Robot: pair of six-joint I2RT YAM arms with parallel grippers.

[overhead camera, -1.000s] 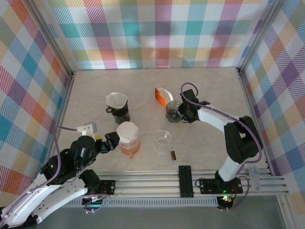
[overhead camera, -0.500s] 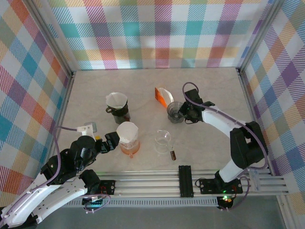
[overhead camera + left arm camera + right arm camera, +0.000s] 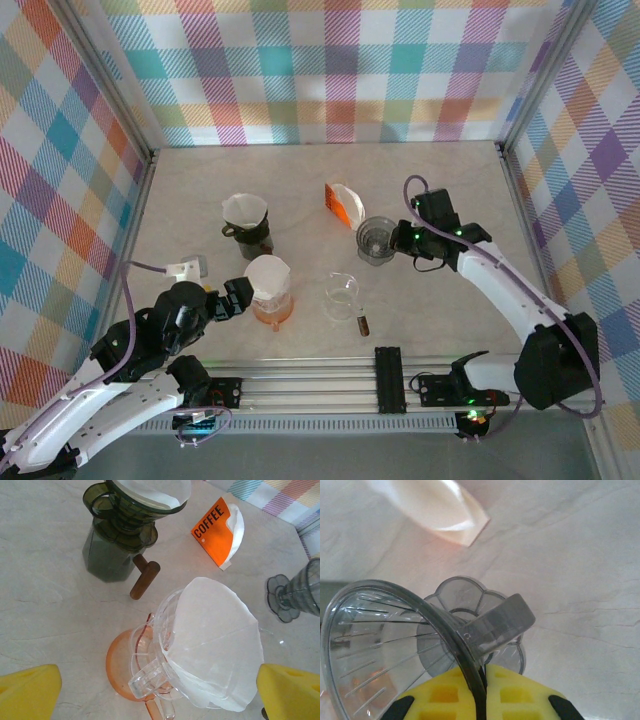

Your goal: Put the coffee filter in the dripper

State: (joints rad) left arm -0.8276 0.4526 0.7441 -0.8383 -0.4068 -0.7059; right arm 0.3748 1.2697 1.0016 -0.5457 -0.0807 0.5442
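Note:
My right gripper (image 3: 408,238) is shut on the rim of a smoky grey transparent dripper (image 3: 376,240), right beside its handle (image 3: 500,620). The right wrist view shows the yellow pads (image 3: 515,695) pinching the rim of this dripper (image 3: 395,640), which has no filter inside. An orange packet of white coffee filters (image 3: 343,200) lies just behind it. My left gripper (image 3: 235,297) is open, its yellow fingers (image 3: 30,690) standing wide on either side of a clear dripper (image 3: 145,672). That dripper rests on an orange base and holds a white filter (image 3: 215,640).
A dark green dripper (image 3: 247,222) with a white filter in it stands at the back left, a brown wooden handle (image 3: 145,577) sticking out beside it. A clear glass cup (image 3: 343,293) and a small brown object (image 3: 362,323) sit near the front rail.
My right gripper has finished closing on the grey dripper's rim. That arm has swung to the right, carrying the dripper a little that way. The left arm has barely moved.

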